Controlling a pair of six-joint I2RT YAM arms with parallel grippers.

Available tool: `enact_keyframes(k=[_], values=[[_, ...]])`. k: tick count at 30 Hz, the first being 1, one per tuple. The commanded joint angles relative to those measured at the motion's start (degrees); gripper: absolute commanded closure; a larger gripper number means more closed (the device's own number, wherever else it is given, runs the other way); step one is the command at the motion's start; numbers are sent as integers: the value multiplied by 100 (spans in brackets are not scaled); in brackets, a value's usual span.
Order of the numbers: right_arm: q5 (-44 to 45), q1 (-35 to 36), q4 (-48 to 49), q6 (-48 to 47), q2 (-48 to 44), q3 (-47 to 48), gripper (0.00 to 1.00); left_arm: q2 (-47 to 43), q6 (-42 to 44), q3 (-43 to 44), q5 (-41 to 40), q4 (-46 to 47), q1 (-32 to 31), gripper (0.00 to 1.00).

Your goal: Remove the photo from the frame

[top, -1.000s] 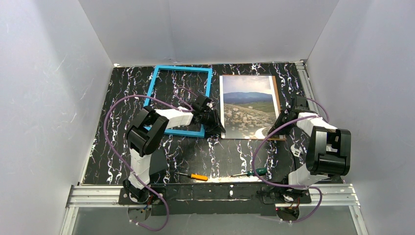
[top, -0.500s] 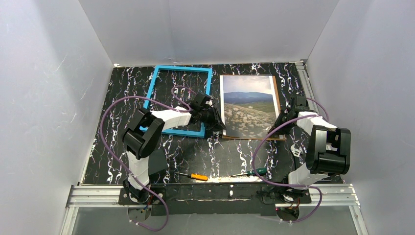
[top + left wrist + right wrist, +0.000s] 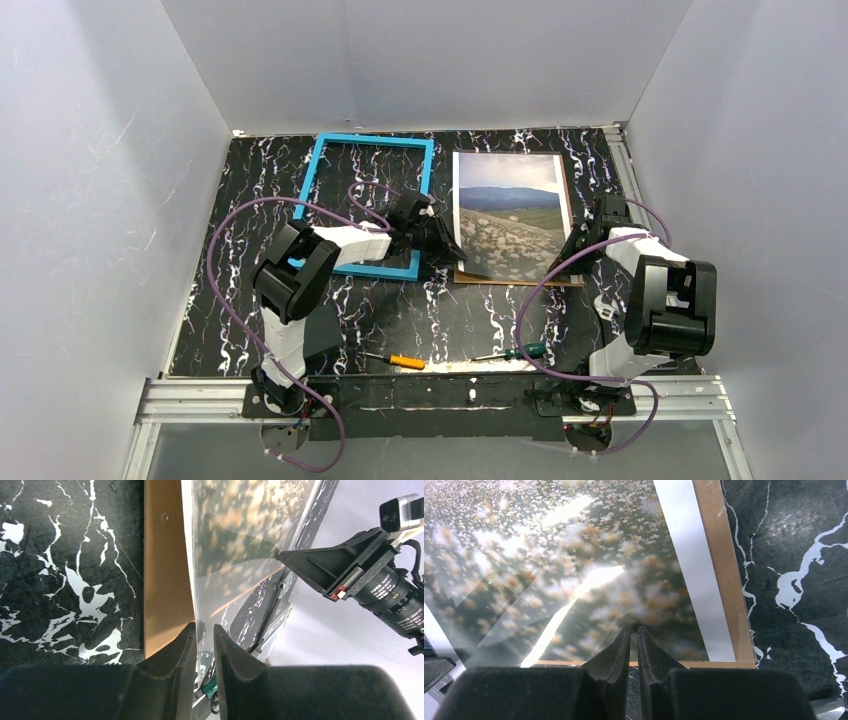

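Observation:
The photo (image 3: 510, 215), a mountain and flower-field print, lies on a brown backing board (image 3: 567, 200) at the back right of the table. Its left edge curls up off the board (image 3: 162, 555). My left gripper (image 3: 445, 248) is at the photo's near left corner, and in the left wrist view its jaws (image 3: 205, 626) are shut on the photo's (image 3: 235, 530) edge. My right gripper (image 3: 572, 252) is shut, with its tips (image 3: 634, 628) resting on the photo (image 3: 549, 555) just inside the near edge. The blue frame (image 3: 375, 139) lies empty to the left.
An orange-handled screwdriver (image 3: 405, 360) and a green-handled one (image 3: 530, 350) lie near the table's front edge. White walls enclose the black marbled table on three sides. Purple cables loop over both arms.
My left gripper has closed on the photo's corner. The photo's left edge has lifted and shifted slightly right, baring more of the board. The right arm has not moved.

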Motion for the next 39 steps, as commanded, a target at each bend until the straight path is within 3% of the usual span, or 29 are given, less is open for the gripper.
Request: enact_keyframes(k=[1,6,13,24,29,31,35,39], values=[[102,-17,-137,-135,47,90,83,22,-56,-20,158,-237,-41,81],[45,-19,-113,-137,18,65,83,122,6,46,176,-442,-44,76],[-13,-1,-139,-272,-185,26,81,40,203,246,241,-1173,-7,100],[-150,131,-375,-138,-1150,-108,57,4,-103,327,383,-1571,7,100],[-923,202,-74,232,-1951,-691,43,-18,-542,598,459,-1967,14,100],[-961,454,73,279,-2307,-892,40,-22,-734,769,558,-2144,16,100],[-441,1695,350,191,-2826,-994,36,-28,-954,1248,590,-3066,28,100],[557,2975,396,-242,-2939,-828,34,-38,-1007,1620,605,-3715,50,100]])
